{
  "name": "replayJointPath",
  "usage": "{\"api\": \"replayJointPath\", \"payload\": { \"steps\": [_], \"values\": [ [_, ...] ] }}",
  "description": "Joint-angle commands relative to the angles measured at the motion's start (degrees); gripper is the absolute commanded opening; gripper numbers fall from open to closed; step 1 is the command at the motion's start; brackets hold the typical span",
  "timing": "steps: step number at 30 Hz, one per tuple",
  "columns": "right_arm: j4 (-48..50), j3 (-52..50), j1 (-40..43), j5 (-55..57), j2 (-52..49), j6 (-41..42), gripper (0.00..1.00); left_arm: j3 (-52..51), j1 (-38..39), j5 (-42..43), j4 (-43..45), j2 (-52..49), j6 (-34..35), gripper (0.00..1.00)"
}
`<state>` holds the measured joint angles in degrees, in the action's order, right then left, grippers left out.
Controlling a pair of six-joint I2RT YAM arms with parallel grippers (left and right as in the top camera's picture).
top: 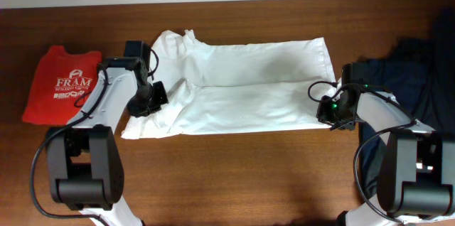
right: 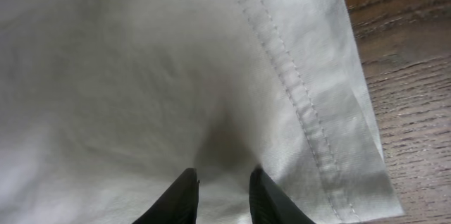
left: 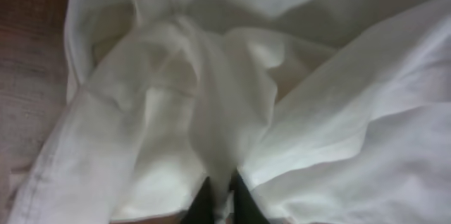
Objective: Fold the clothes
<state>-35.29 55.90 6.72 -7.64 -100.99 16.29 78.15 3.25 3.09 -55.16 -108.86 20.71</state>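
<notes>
A large white T-shirt [top: 242,87] lies folded lengthwise across the middle of the wooden table; its print is hidden. My left gripper [top: 147,101] is at the shirt's left end. In the left wrist view its fingers [left: 222,192] are shut on a raised ridge of white fabric [left: 211,111]. My right gripper [top: 329,114] is at the shirt's lower right corner. In the right wrist view its fingers [right: 222,178] are narrowly apart over the white fabric [right: 141,76], just inside the stitched hem [right: 296,90].
A red T-shirt [top: 60,84] with white "FRAM" print lies at the left edge. A pile of dark navy clothes [top: 419,70] lies at the right. Bare wooden table [top: 242,176] runs along the front.
</notes>
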Motion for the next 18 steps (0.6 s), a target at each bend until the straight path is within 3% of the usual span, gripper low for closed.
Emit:
{"api": "replayJointPath", "payload": {
  "steps": [1,7,9,11,14,18],
  "values": [
    [-0.5,-1.3,0.4,0.8,0.0,0.1,0.29,-0.3,-0.1,0.8,4.7,0.8,0.3,0.00],
    [-0.5,-1.3,0.4,0.8,0.0,0.1,0.29,6.3,-5.6,7.9,14.0,0.9,1.2,0.01],
    [-0.4,-1.3,0.4,0.8,0.0,0.1,0.29,7.3,-9.5,10.6,15.5,0.9,6.6,0.29],
    [-0.4,-1.3,0.4,0.8,0.0,0.1,0.29,7.3,-11.0,11.7,14.2,0.9,6.7,0.46],
    [-0.2,-1.3,0.4,0.8,0.0,0.1,0.29,7.2,-11.6,11.7,7.9,0.9,4.5,0.53],
    [-0.3,-1.3,0.4,0.8,0.0,0.1,0.29,7.0,-11.1,11.4,-1.5,0.9,0.8,0.54]
  ]
}}
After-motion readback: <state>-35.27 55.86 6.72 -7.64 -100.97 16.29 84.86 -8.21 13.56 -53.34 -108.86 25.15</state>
